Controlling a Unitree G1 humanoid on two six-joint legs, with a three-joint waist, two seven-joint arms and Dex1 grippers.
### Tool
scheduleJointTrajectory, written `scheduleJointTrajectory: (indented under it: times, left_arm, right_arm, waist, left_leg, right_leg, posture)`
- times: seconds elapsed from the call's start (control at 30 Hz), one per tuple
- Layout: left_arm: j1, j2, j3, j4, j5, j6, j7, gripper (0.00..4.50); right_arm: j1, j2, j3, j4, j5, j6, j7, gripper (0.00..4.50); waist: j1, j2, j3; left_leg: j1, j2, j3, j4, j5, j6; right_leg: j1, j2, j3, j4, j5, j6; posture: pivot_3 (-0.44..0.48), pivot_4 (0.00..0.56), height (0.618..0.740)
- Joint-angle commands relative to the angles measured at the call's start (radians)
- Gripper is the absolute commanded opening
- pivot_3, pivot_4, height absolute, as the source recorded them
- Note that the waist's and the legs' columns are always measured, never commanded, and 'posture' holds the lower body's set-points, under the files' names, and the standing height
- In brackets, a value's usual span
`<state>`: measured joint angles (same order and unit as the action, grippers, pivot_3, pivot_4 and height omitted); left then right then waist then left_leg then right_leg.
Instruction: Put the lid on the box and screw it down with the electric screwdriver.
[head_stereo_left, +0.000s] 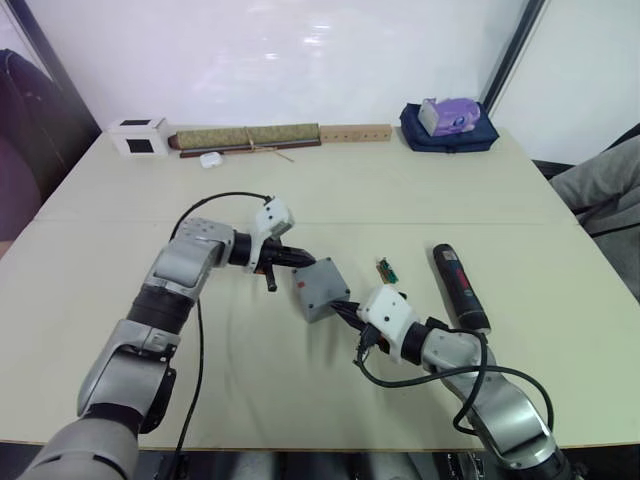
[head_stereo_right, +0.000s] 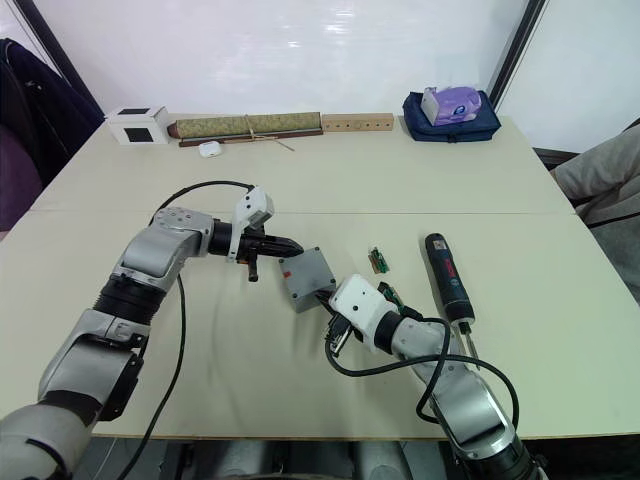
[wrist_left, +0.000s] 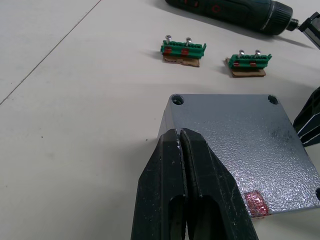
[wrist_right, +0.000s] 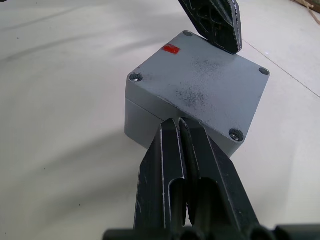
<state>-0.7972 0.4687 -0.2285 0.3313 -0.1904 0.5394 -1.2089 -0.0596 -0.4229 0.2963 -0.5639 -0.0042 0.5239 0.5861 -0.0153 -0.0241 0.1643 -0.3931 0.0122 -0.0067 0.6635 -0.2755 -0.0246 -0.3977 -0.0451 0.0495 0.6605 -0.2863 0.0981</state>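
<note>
Both pincers have their fingers pressed together: the left pincer (wrist_left: 181, 137) tips on one edge of the lid (wrist_right: 200, 82), the right pincer (wrist_right: 181, 125) against the opposite edge. That lid sits seated on the box (wrist_right: 145, 117) between them. Nudge gently until the corners line up, then reach for the electric screwdriver (head_stereo_left: 459, 285), lying on the desk (head_stereo_left: 560, 200) just beyond the right pincer.

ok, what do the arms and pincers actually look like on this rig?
Both arms are silver-grey metal segments with black joints and a white wrist housing, each trailed by a looping black cable. The left pincer and right pincer each have two black ribbed fingers.
</note>
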Motion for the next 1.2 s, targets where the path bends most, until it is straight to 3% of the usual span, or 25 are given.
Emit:
scheduleJointTrajectory:
  times: [0.03,0.33,0.6,1.2]
  left_arm:
    - [-0.001,0.002,-0.012,-0.009,0.001,-0.008,-0.012,0.00]
    - [-0.088,-0.015,0.049,0.186,0.020,-0.094,0.071,0.00]
    - [-0.023,-0.019,-0.007,0.216,0.067,-0.164,0.045,0.00]
    - [0.233,0.065,-0.024,-0.281,-0.005,0.092,0.022,0.00]
  right_arm:
    - [-0.010,0.001,-0.013,-0.044,0.016,0.005,-0.007,0.07]
    - [0.018,-0.022,-0.008,-0.083,0.048,0.051,0.009,0.07]
    - [-0.015,-0.033,0.031,0.008,0.010,0.041,-0.002,0.07]
    - [-0.086,-0.106,0.025,0.128,-0.053,-0.062,0.035,0.07]
  waist:
    - [0.000,0.000,0.000]
    - [0.001,0.000,0.000]
    - [-0.002,0.000,0.000]
    - [0.000,0.000,0.001]
  left_leg:
    - [0.000,0.000,0.000,0.000,0.000,0.000]
    - [0.000,0.000,0.000,0.000,0.000,0.000]
    - [-0.001,0.000,0.000,0.000,0.000,0.000]
    - [-0.002,0.002,0.000,-0.001,0.000,0.000]
  right_leg:
    - [0.000,0.000,0.000,0.000,0.000,0.000]
    - [0.000,0.000,0.000,0.000,0.000,0.000]
    - [-0.001,0.000,0.000,-0.001,0.000,0.000]
    - [-0.002,-0.001,0.000,-0.002,0.000,0.000]
  posture:
    - [0.000,0.150,0.740]
    - [0.000,0.150,0.740]
    - [0.000,0.150,0.740]
    - [0.000,0.150,0.740]
